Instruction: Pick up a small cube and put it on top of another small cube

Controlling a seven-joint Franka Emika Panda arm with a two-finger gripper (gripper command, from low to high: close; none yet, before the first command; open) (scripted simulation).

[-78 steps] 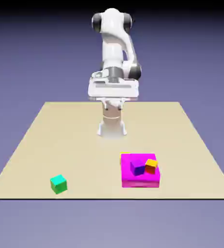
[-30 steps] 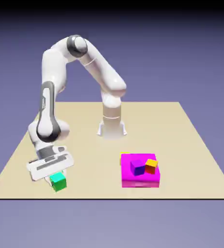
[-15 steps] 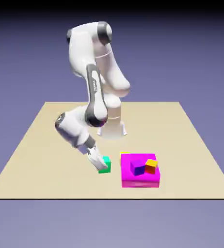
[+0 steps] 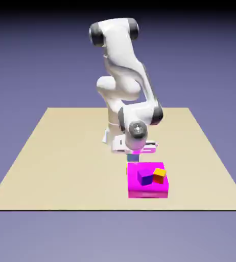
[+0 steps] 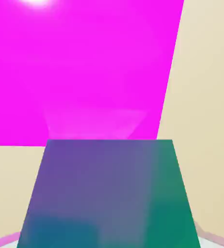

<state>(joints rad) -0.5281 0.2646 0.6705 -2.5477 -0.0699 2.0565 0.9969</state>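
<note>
The small cube [image 5: 109,193], green with a violet sheen, fills the lower half of the hand view, sitting between the finger tips, which barely show at the bottom corners. In the exterior view my gripper [image 4: 135,155] hangs just above the far edge of the flat magenta block [image 4: 148,192] and points down. There the small cube's lower part shows dark teal below the hand. The gripper is shut on it and holds it off the table. A purple cube [image 4: 144,177] and an orange-and-red cube [image 4: 160,175] rest side by side on the block.
In the hand view the magenta block [image 5: 85,72] spreads beyond the held cube, with tan table [image 5: 206,97] to its right and lower left. The robot's base [image 4: 118,134] stands behind the hand at the table's far side.
The arm has swung toward the exterior view's right, carrying the green cube from near the table's front left up to the magenta block's far edge.
</note>
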